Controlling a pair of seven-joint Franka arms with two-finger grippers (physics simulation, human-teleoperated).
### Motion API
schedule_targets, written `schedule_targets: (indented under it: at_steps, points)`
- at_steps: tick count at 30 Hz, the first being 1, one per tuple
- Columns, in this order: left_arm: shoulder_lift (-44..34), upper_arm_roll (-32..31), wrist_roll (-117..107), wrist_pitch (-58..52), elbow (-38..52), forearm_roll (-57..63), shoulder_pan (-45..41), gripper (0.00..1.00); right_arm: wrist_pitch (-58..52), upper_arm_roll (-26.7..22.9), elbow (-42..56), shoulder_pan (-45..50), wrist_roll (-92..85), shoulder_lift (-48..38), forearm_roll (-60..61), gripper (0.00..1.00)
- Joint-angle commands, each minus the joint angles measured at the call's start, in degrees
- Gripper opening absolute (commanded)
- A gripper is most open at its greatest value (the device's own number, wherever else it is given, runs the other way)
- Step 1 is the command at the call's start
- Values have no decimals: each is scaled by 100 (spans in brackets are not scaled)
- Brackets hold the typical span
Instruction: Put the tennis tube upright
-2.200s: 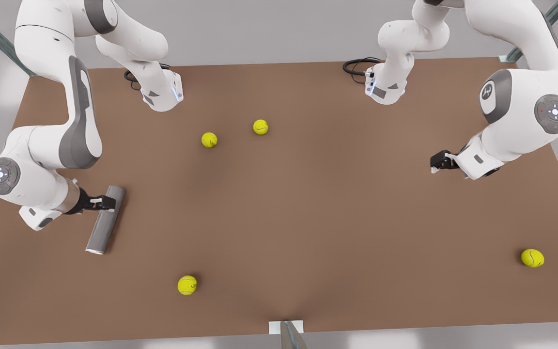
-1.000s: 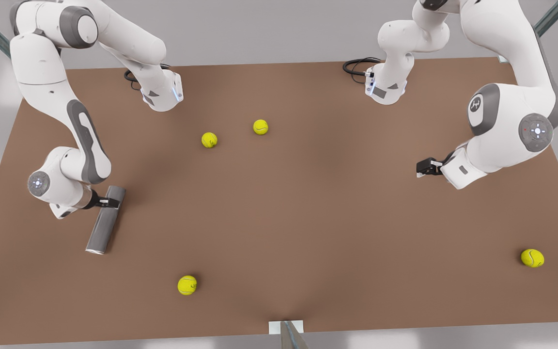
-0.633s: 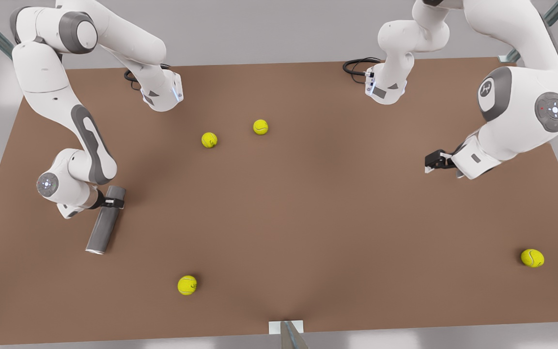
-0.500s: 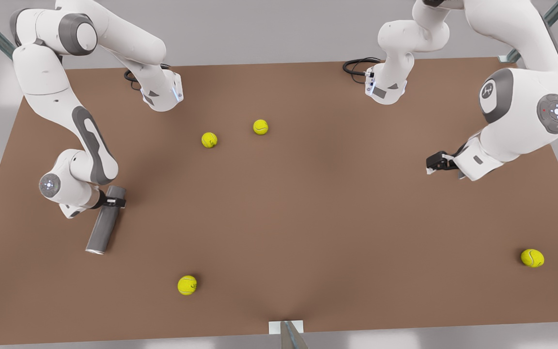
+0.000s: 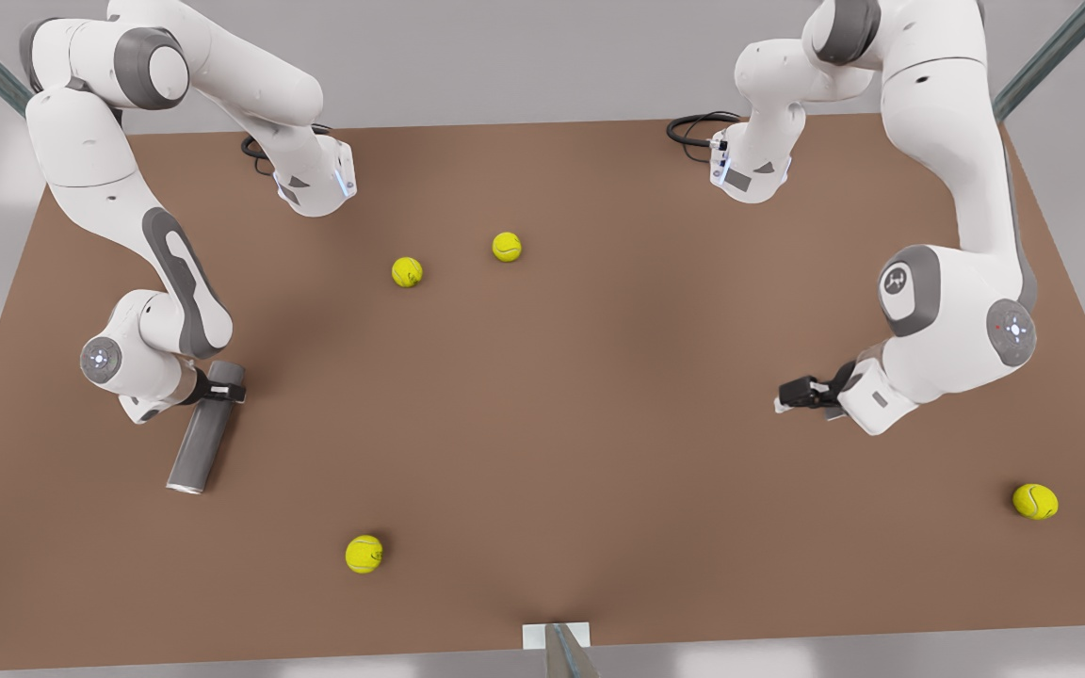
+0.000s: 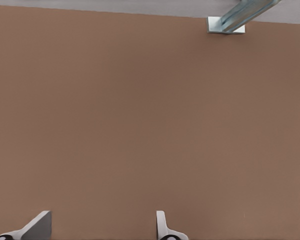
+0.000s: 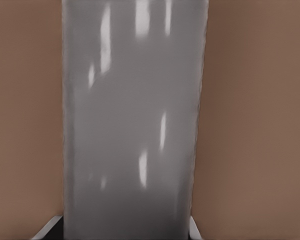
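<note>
While the tennis tube (image 5: 205, 428) lies flat near the table's (image 5: 599, 395) front-view left edge, we log right gripper (image 5: 219, 394) straddling its far end, left gripper (image 5: 785, 403) spread, empty, waiting; uprighting outstanding.

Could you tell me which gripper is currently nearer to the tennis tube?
The right gripper: its fingers straddle the tennis tube near one end. The left gripper hangs open far across the table.
</note>
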Motion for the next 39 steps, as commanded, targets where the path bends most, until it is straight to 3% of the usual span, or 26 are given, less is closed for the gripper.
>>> schedule_targets:
  at_steps: [1,39]
  points:
    - [8,0,0,0,0,-134,0,99,0,0,0,5,0,0,0,79]
    - [35,0,0,79,0,-134,9,99,-44,9,-53,-4,-167,-141,-9,76]
